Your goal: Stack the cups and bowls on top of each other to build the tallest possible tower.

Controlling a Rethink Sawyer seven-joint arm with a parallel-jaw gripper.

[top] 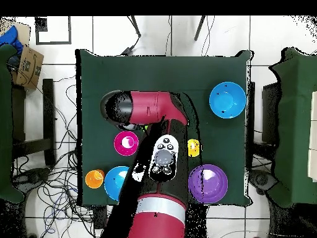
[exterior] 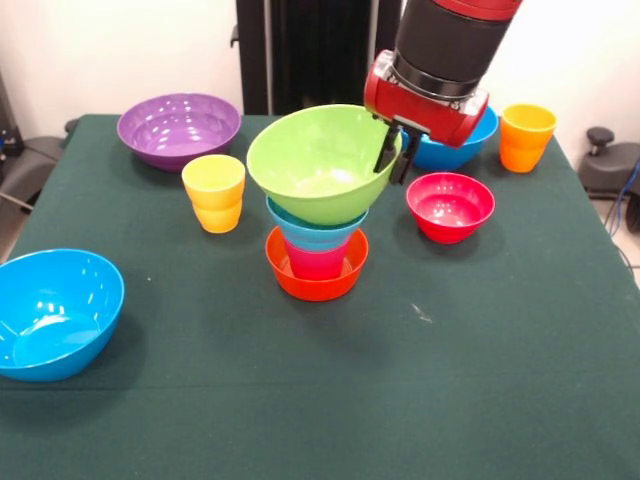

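**Q:** Where does the tower (exterior: 316,240) stand?

**A:** Near the middle of the dark green worktop (exterior: 400,380). An orange bowl (exterior: 316,280) is the base; a red-pink cup (exterior: 316,262) sits in it, a light blue bowl (exterior: 315,228) rests on that, and a lime green bowl (exterior: 320,165) tops the stack, tilted toward the camera.

**Q:** And the gripper (exterior: 396,153)?

**A:** It hangs at the green bowl's rim on the right of the front view, its black fingers (exterior: 386,150) closed on that rim, one inside the bowl and one outside.

**Q:** What lies loose around it?

**A:** In the front view, a yellow cup (exterior: 214,192) stands just left of the tower, a purple bowl (exterior: 179,128) behind it, and a blue bowl (exterior: 55,312) at the near left. A small red bowl (exterior: 450,205) sits to the right, an orange cup (exterior: 526,137) at the far right, and a second blue bowl (exterior: 482,135) partly hidden behind the arm (exterior: 450,45). From overhead, the arm covers the tower
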